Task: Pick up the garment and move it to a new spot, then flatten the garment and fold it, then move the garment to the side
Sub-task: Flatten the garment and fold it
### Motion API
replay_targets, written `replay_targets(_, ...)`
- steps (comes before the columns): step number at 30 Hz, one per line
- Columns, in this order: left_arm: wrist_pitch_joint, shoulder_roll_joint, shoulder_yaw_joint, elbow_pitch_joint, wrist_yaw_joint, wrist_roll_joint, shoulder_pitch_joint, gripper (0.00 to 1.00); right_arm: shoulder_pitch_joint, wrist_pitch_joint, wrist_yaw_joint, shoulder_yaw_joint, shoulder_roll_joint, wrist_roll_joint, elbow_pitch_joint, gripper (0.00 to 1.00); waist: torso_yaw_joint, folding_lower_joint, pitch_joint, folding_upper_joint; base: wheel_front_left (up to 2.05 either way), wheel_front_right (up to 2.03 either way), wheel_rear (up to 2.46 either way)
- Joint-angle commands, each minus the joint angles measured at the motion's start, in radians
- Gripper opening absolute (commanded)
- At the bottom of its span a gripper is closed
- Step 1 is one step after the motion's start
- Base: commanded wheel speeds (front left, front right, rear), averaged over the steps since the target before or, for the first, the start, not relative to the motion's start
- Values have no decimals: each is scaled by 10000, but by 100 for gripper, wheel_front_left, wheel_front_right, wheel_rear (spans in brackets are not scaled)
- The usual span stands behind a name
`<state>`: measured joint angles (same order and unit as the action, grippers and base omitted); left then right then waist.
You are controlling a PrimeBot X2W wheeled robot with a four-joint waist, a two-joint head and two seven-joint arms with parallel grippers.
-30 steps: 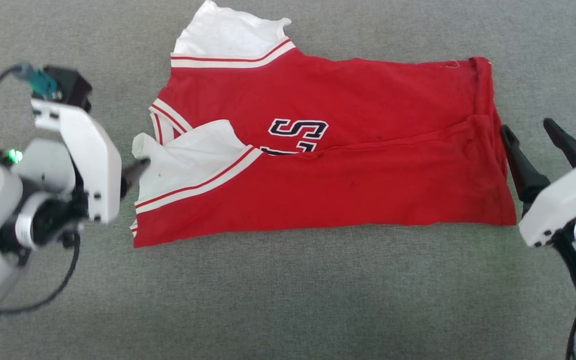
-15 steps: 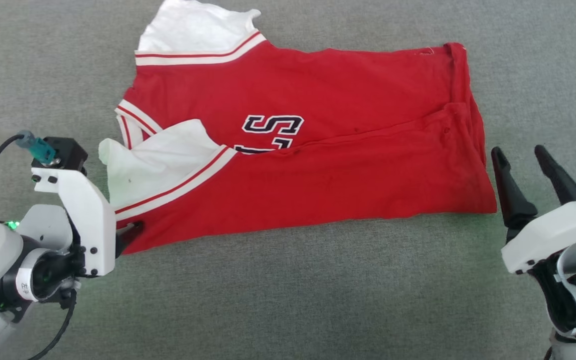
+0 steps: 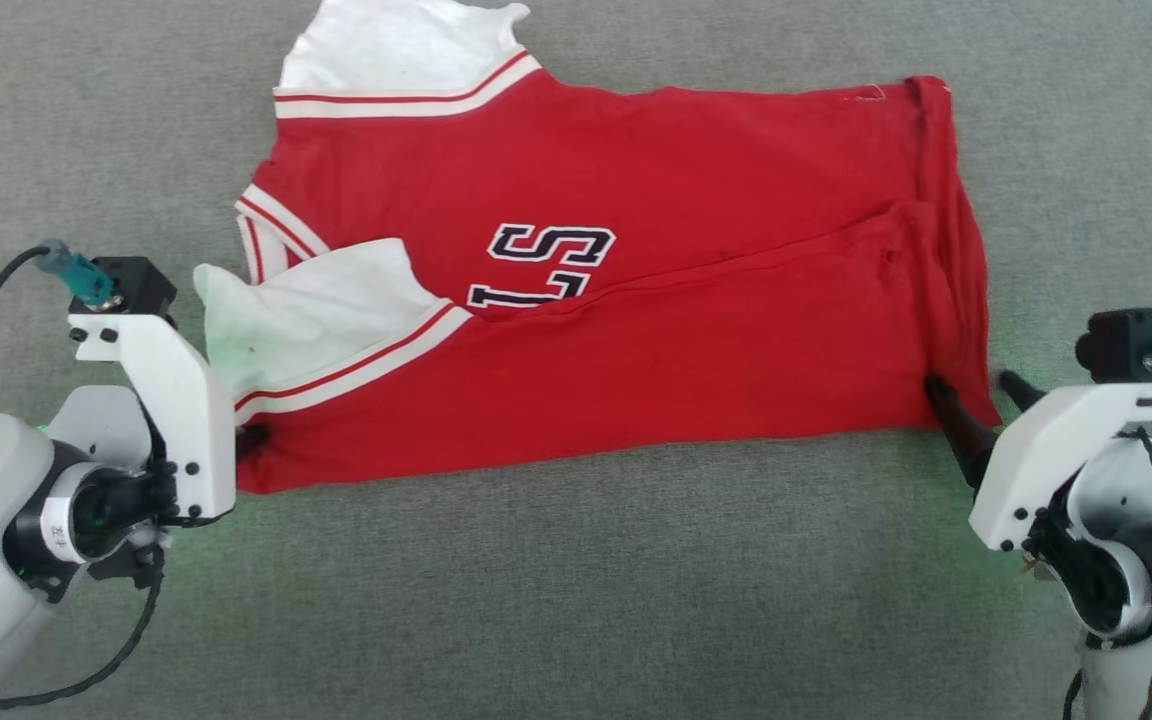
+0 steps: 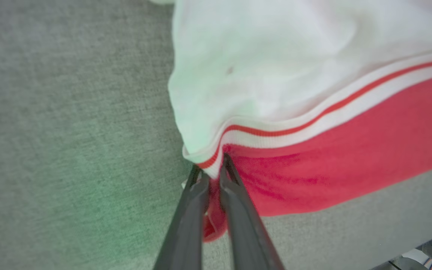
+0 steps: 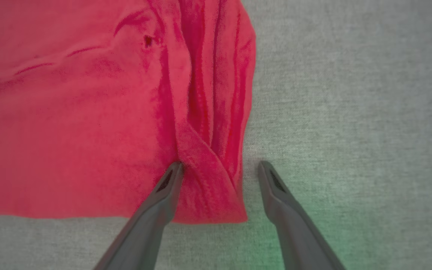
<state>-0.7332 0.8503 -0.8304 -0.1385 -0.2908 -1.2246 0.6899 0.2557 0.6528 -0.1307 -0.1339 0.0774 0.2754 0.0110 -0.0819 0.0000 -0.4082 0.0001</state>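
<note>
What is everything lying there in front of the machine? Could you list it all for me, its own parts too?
garment: one; red with white sleeves, striped trim and dark lettering; lying partly folded in the middle.
surface: one; grey fabric; under everything.
left gripper: one; dark fingers on a white housing; at the garment's near left corner, jaws shut on the cloth.
right gripper: one; dark fingers on a white housing; at the garment's near right corner, jaws open, one finger over the cloth, the other over the surface beside it.
cables: several; black; by the left gripper's housing and along the right arm.
</note>
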Motion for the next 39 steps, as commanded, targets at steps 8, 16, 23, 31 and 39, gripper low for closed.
replay_targets(8, -49, -763, -579, -412, 290, 199, -223, 0, 294, 2336, 0, 459, 488, -130, -1534, 0, 438, 0, 84, -1, 0, 0, 0)
replay_targets(16, -39, -489, -411, -283, 146, 29, -368, 0, 321, 3437, 0, 549, 878, 364, -854, 0, 657, 0, 368, -1, 0, 0, 0)
replay_targets(23, -350, 125, -250, 794, -503, -43, -509, 0, -21, 4476, 1, 464, 1514, 794, 557, 0, 877, 0, 558, -1, 0, 0, 0)
replay_targets(31, -547, 930, -246, 2332, -1465, -99, -1131, 0, -864, 5713, 3, 108, 1893, 1149, 1870, 0, 1013, 0, 584, -1, 0, 0, 0)
replay_targets(39, -389, 1109, -379, 3132, -1989, -430, -2107, 0, -1918, 6231, 1, -260, 1848, 1375, 2661, 0, 1101, 0, 381, -1, 0, 0, 0)
